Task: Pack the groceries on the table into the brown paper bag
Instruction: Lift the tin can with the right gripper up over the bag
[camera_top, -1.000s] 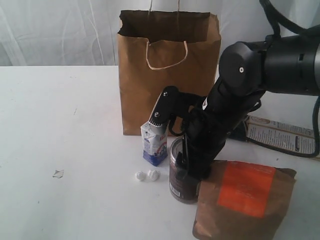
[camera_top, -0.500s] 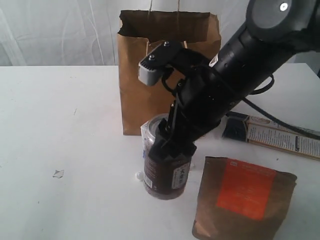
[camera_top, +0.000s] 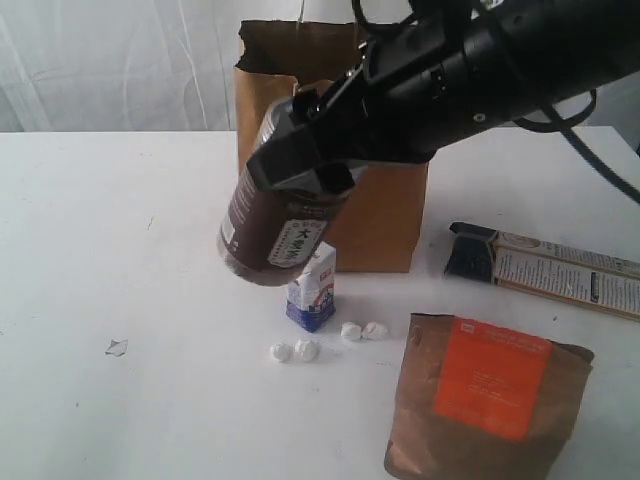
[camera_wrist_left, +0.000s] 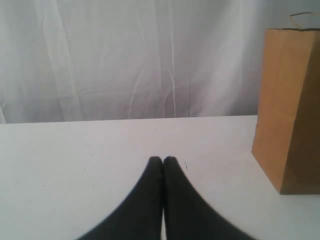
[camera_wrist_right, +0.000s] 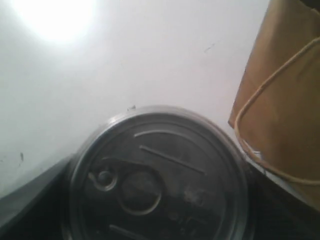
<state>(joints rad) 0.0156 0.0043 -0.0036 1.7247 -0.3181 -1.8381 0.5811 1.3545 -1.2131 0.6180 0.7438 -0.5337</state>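
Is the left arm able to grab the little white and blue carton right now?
Probably not yet. The left gripper is shut, and the right gripper holds the dark silver-topped can in the air, seemingly right over the small white-blue carton, crowding the way down.

A creased white curtain (camera_top: 100, 60) hangs behind the white table (camera_top: 120, 220), all under soft, even light.
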